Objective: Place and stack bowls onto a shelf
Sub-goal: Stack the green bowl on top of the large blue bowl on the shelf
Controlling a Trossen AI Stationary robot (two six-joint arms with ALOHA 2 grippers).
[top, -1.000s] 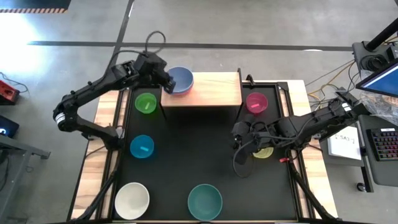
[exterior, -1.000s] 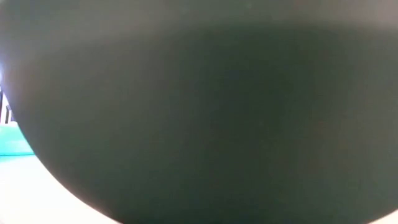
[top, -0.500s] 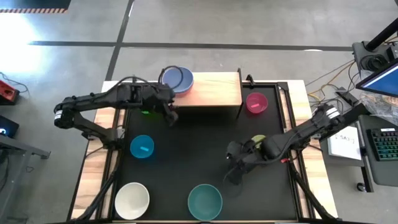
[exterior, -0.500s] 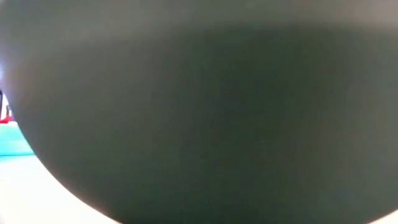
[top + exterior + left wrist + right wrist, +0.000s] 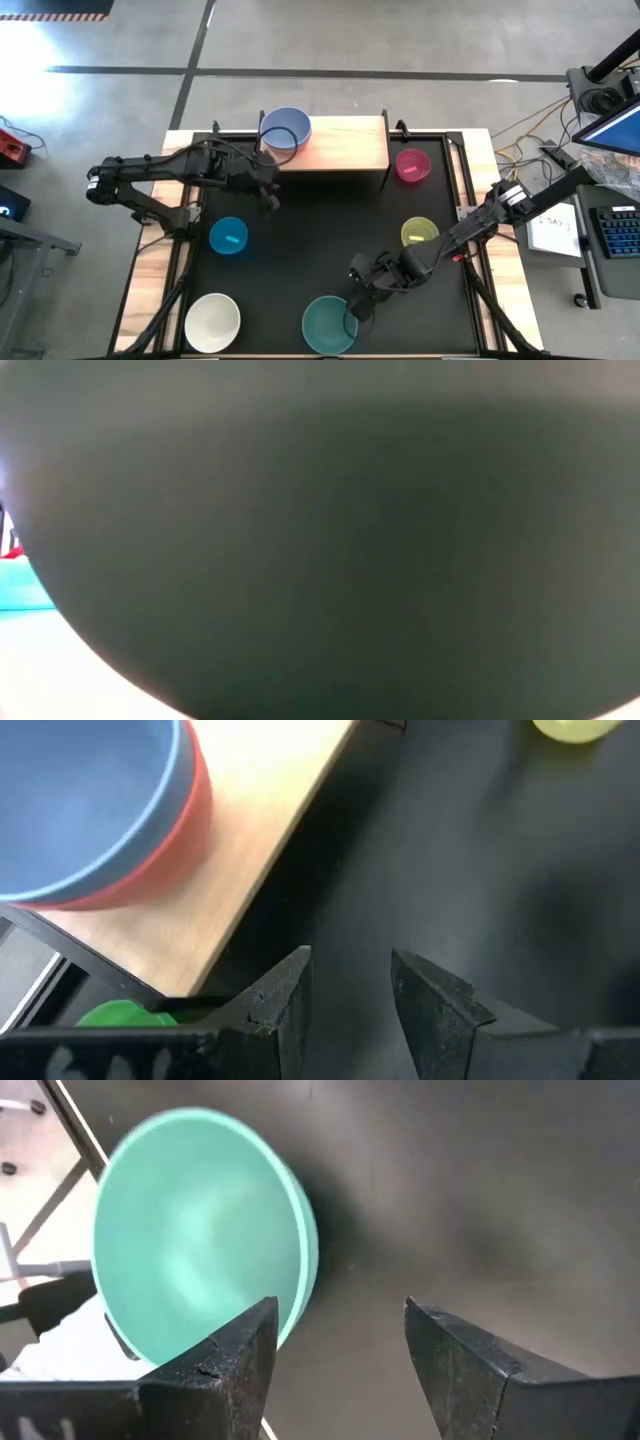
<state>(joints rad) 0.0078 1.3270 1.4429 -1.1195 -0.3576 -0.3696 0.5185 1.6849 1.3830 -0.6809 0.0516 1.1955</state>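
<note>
The slate blue bowl sits nested in the red bowl at the left end of the light-wood shelf. My left gripper is open and hovers over the black tabletop just in front of that end of the shelf. The left arm hides the green bowl in the high view; its edge shows in the left wrist view. My right gripper is open beside the right rim of the teal bowl, which stands on the table at the near edge. I see no contact between them.
On the tabletop stand the small blue bowl, the cream white bowl, the yellow bowl and the pink bowl. The shelf's right part is bare wood. A dark round shape fills the low view.
My left gripper has left the slate blue bowl on the shelf and moved toward the near edge, to a spot in front of the shelf; the bowl has stayed put. My right gripper has travelled from beside the yellow bowl toward the near edge and left, to the teal bowl.
</note>
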